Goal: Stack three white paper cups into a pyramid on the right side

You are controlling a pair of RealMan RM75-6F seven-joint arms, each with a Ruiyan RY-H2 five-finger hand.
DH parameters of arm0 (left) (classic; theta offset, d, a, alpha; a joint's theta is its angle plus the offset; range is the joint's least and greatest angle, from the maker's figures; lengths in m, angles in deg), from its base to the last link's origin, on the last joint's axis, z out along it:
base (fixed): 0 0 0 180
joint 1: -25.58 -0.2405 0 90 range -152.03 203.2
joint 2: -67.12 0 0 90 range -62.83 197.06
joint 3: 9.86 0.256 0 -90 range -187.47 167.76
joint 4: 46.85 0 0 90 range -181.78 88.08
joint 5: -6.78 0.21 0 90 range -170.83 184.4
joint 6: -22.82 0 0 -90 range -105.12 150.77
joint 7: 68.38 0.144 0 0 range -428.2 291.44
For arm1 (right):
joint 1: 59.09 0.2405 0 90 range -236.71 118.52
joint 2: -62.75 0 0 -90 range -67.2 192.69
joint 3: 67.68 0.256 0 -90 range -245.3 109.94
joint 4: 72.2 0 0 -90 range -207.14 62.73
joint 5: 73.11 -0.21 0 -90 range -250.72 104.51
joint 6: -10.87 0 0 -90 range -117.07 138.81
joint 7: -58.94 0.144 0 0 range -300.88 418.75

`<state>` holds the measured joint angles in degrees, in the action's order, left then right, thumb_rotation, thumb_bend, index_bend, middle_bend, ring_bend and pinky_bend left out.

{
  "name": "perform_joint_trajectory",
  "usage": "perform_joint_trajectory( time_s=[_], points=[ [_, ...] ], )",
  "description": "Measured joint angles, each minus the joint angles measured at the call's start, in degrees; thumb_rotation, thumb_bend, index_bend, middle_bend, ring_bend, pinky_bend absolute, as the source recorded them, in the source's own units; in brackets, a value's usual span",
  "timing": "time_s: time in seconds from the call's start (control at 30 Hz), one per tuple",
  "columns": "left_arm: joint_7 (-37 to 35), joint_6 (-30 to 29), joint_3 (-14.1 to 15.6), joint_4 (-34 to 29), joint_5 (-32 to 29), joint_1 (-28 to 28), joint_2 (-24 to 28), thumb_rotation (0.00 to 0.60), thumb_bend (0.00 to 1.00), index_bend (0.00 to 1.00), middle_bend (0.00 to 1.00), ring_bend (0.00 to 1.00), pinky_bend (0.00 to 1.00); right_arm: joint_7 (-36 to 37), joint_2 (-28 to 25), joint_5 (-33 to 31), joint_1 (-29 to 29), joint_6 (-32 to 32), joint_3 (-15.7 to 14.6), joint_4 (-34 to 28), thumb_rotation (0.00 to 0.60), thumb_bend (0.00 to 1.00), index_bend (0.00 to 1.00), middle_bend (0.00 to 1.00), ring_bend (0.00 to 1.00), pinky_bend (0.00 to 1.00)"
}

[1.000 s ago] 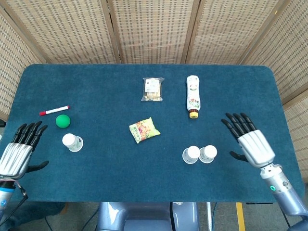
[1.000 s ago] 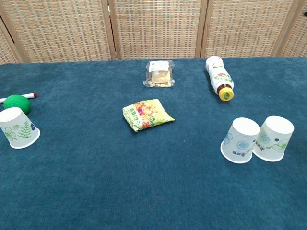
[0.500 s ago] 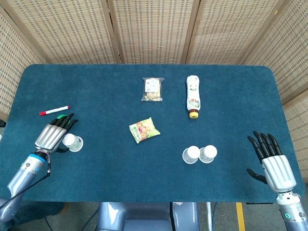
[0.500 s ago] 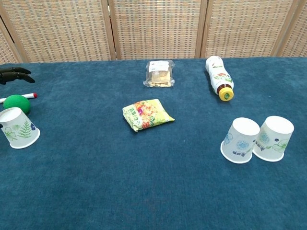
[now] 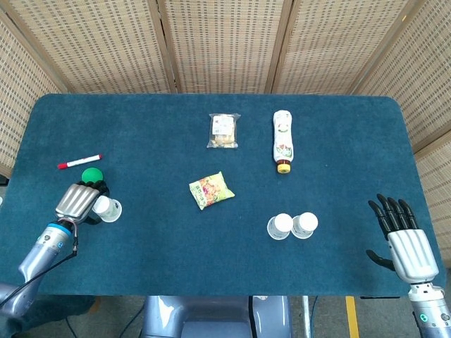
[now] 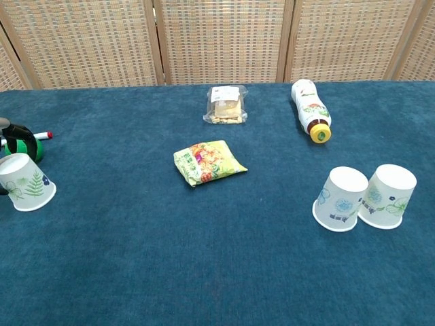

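Two white paper cups (image 5: 280, 226) (image 5: 304, 224) stand upside down and touching on the right side; the chest view shows the same pair (image 6: 340, 198) (image 6: 389, 195). A third upside-down cup (image 5: 107, 208) (image 6: 27, 182) stands at the far left. My left hand (image 5: 79, 203) is right beside it, fingers curving over its far side and the thumb near its base. In the chest view no clear gap shows between the fingers (image 6: 13, 129) and the cup. My right hand (image 5: 405, 239) hovers with its fingers spread at the table's front right edge, holding nothing.
A green ball (image 5: 90, 174) (image 6: 27, 144) and a red marker (image 5: 79, 161) (image 6: 42, 134) lie just behind the left cup. A snack bag (image 5: 211, 190) lies mid-table. Behind it lie a cookie packet (image 5: 224, 131) and a bottle (image 5: 282, 141) on its side.
My left hand came in from the front left edge to the left cup and curled its fingers over it. My right hand drew back from beside the two cups to the front right edge.
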<state>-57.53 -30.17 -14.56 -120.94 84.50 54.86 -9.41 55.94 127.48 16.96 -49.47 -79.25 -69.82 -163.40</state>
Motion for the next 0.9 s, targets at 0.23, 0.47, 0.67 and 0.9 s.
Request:
perform_joint_trajectory(
  time_s=[0.23, 0.47, 0.67, 0.9],
  points=[
    [0.25, -1.55, -0.35, -0.23, -1.13, -0.07, 0.02, 0.600, 0.04, 0.59, 0.44, 0.48, 0.48, -0.06, -0.26, 0.51, -0.63, 0.26, 0.82, -0.45, 0.600, 0.00, 0.02, 0.03, 0.00, 0.00],
    [-2.48, -3.93, -0.68, -3.89, 2.07, 0.56, 1.83, 0.600, 0.04, 0.56, 0.44, 0.48, 0.47, -0.38, -0.48, 0.85, -1.14, 0.50, 1.54, -0.92, 0.600, 0.00, 0.03, 0.04, 0.00, 0.00],
    [-3.48, -4.89, -1.76, -11.47, 7.62, 4.05, 3.54, 0.600, 0.04, 0.56, 0.44, 0.48, 0.47, -1.22, -0.68, 0.96, -1.50, 0.52, 2.27, -1.63, 0.600, 0.00, 0.03, 0.05, 0.00, 0.00],
    [-0.22, 1.77, -3.94, -18.13, 8.29, 12.25, 1.53, 0.600, 0.03, 0.56, 0.44, 0.48, 0.47, -1.96, -0.77, 0.62, -1.98, 0.70, 2.99, -1.97, 0.600, 0.00, 0.03, 0.05, 0.00, 0.00]
  ],
)
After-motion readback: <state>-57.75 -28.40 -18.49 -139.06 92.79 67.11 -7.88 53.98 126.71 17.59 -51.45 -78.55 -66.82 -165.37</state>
